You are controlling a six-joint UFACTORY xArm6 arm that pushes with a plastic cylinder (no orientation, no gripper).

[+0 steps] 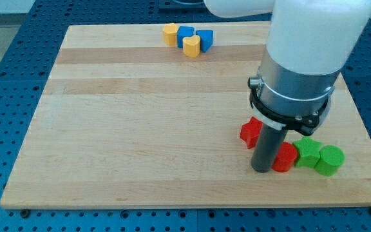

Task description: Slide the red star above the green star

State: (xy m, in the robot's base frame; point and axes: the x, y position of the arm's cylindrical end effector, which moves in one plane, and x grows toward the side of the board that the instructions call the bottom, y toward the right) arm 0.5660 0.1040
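Note:
The red star (250, 132) lies at the view's lower right on the wooden board (140, 129), partly hidden behind my rod. The green star (308, 153) lies to its right and lower, touching a second red block (285, 157) on its left and a green cylinder (330, 160) on its right. My tip (261, 170) rests on the board just below the red star and against the left side of the second red block.
Near the view's top edge sits a tight cluster: a yellow block (169, 33), a blue block (185, 33), a yellow heart (191, 46) and a blue triangle (205, 39). The arm's white body covers the board's upper right.

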